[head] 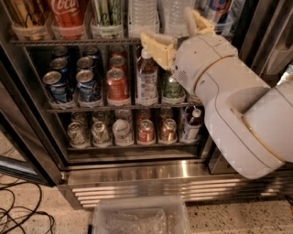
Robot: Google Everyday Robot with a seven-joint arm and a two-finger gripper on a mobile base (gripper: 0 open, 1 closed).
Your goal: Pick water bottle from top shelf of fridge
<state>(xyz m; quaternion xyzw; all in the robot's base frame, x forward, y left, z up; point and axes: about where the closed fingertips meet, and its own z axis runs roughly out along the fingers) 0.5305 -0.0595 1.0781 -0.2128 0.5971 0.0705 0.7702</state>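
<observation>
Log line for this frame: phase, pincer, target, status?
phase: reach | pincer: open, at top shelf level | water bottle: upright on shelf, not gripped | fridge: cans on lower racks

Cream hand (167, 26) at top shelf (68, 42) (clear water bottle (171, 13)).
</observation>
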